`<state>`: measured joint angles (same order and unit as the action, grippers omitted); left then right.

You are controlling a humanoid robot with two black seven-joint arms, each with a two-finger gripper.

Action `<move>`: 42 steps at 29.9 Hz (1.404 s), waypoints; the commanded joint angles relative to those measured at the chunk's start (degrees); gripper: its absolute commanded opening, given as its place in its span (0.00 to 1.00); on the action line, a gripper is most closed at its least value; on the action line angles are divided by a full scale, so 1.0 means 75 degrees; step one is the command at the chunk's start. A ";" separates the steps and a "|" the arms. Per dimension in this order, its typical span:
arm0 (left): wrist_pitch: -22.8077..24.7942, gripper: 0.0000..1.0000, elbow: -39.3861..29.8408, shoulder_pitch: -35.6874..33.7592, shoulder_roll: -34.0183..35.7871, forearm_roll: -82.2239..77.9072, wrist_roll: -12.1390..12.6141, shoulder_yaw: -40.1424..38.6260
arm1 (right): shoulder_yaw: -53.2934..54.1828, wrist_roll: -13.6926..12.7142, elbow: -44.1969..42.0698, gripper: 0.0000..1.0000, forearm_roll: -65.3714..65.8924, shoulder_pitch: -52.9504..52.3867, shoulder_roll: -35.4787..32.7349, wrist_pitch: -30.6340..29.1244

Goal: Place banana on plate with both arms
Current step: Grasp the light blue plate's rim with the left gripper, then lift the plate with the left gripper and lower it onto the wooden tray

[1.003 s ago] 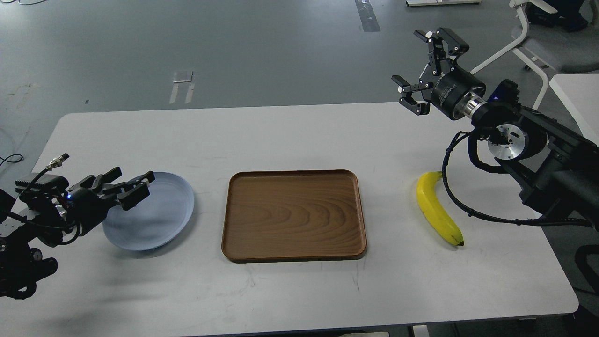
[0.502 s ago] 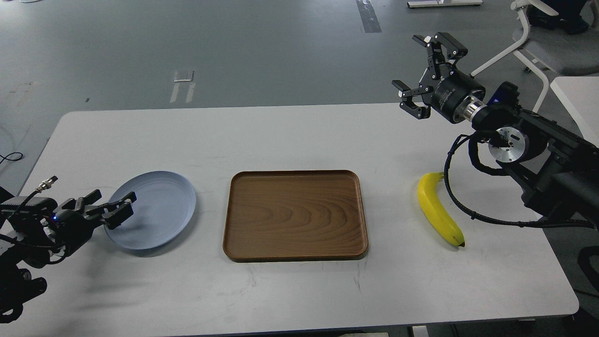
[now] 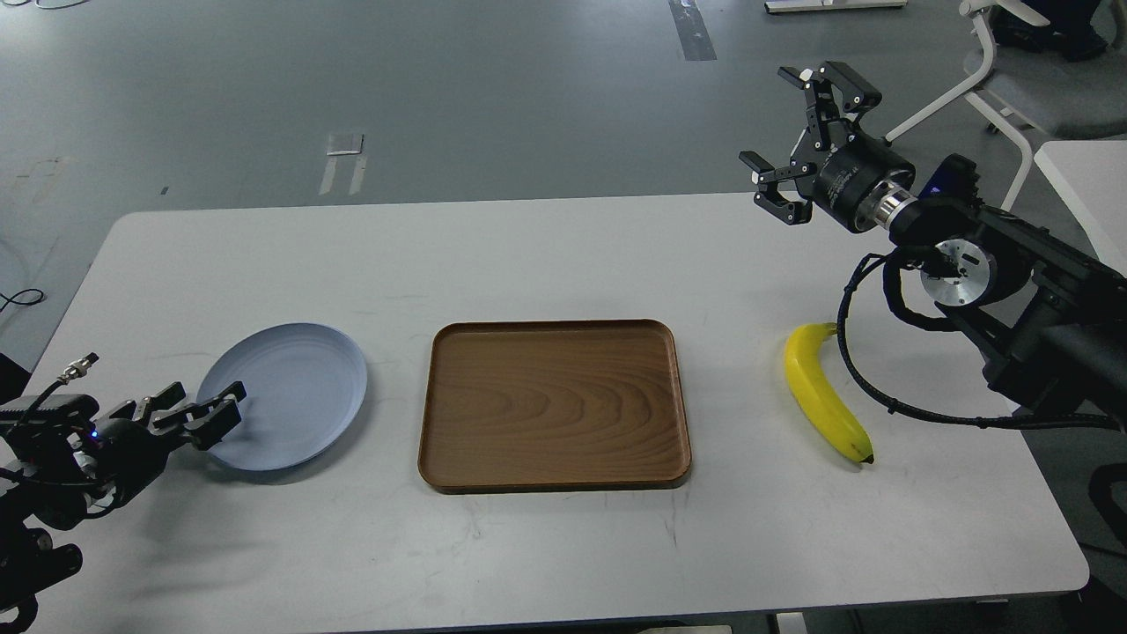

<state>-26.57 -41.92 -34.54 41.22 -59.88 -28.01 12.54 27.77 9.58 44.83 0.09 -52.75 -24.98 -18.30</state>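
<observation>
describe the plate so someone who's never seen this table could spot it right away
On the white table, find the brown wooden tray in the middle, then look to its left. The plate lies flat there, just ahead of the left gripper. It is the only round thing on the table, pale blue-grey with faint rings.

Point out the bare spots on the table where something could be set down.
Bare table runs along the far edge behind the tray, along the near edge in front of it, and between tray and banana. It is tighter at the left, where the left gripper sits at the plate rim.
</observation>
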 commanded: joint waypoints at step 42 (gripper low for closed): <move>0.1153 0.00 -0.0855 -0.1829 -0.0842 0.0065 0.0002 -0.0793 | 0.0129 0.0046 0.0070 1.00 -0.0001 0.0095 -0.0443 0.0377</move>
<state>-17.96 -47.87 -48.07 38.36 -56.45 -27.99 6.31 28.46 9.86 45.32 0.11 -52.03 -27.88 -15.52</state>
